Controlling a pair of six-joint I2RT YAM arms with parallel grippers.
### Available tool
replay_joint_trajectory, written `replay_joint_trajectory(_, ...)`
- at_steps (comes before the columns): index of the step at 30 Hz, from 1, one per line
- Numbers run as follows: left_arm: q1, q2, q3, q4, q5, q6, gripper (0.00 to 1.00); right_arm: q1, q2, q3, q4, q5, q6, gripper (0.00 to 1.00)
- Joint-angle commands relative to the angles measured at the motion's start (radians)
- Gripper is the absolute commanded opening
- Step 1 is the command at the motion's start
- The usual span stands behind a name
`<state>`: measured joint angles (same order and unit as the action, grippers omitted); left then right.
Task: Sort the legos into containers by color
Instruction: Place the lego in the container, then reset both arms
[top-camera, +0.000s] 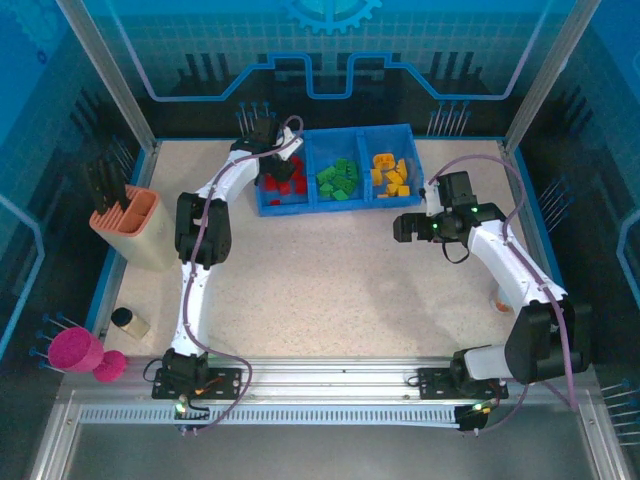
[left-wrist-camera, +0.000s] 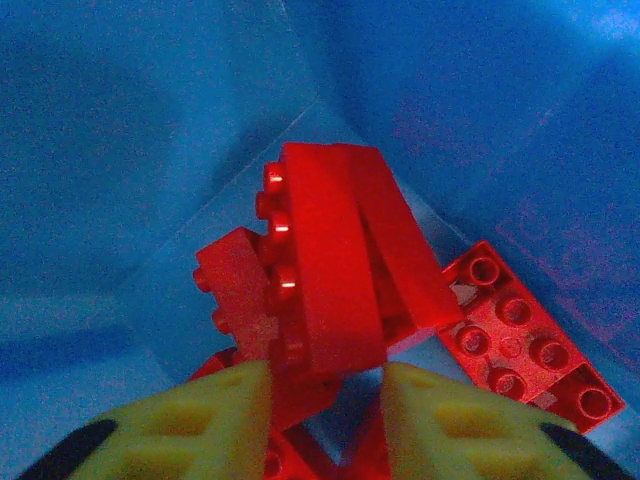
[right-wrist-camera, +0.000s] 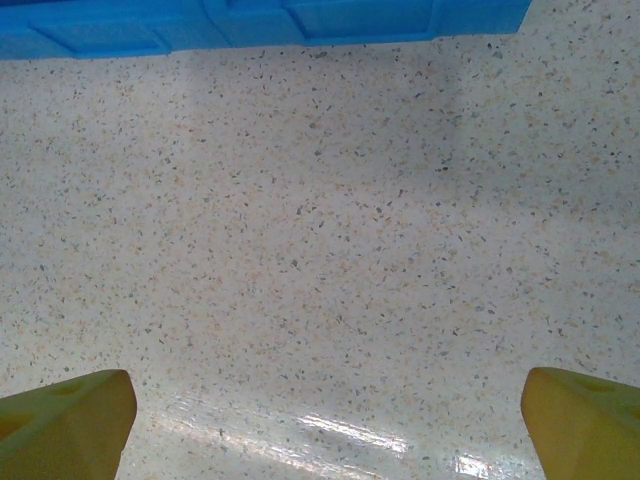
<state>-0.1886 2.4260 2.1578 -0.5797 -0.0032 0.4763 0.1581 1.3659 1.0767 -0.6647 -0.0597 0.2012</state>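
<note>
Red lego (left-wrist-camera: 330, 270) clamped by left hand (left-wrist-camera: 328, 375) | tray (left-wrist-camera: 120, 150) walls close | right hand (right-wrist-camera: 325, 385) apart

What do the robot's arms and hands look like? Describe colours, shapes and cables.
The left arm and right arm have white tubular links joined by chunky black joints. A purplish cable loops along each. The left hand and right hand each carry two wedge-shaped yellow fingers.

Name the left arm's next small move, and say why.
Probably open the left jaws a little and let go. They look closed on the end of a red brick that already sits low inside the tray's red compartment, resting over other red bricks, so it seems to be where it belongs.
</note>
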Motion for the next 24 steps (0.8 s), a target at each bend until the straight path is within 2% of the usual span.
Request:
replay_joint_trajectory(1, 0.012, -0.083, 0.035, -0.026, 0.016, -0.02, 0.31, 0.013, -0.002, 0.001, -0.007, -0.005, -0.02, 1.0)
replay_joint_trajectory(10, 0.018, -0.248, -0.025, -0.056, 0.048, -0.047, 0.31, 0.02, -0.018, -0.007, 0.001, -0.014, -0.021, 1.0)
replay_joint_trajectory(14, 0.046, -0.327, -0.047, -0.092, 0.062, -0.125, 0.25, 0.028, -0.035, -0.009, -0.004, -0.009, -0.023, 1.0)
replay_joint_trajectory(20, 0.084, -0.562, -0.283, 0.009, 0.111, -0.209, 0.24, 0.034, -0.081, -0.004, -0.021, 0.013, -0.03, 1.0)
replay_joint_trajectory(22, 0.094, -0.656, -0.374, 0.04, 0.12, -0.24, 0.26, 0.036, -0.099, 0.005, -0.032, 0.026, -0.034, 1.0)
replay_joint_trajectory(24, 0.112, -0.772, -0.493, 0.094, 0.123, -0.284, 0.32, 0.037, -0.125, 0.016, -0.05, 0.043, -0.039, 1.0)
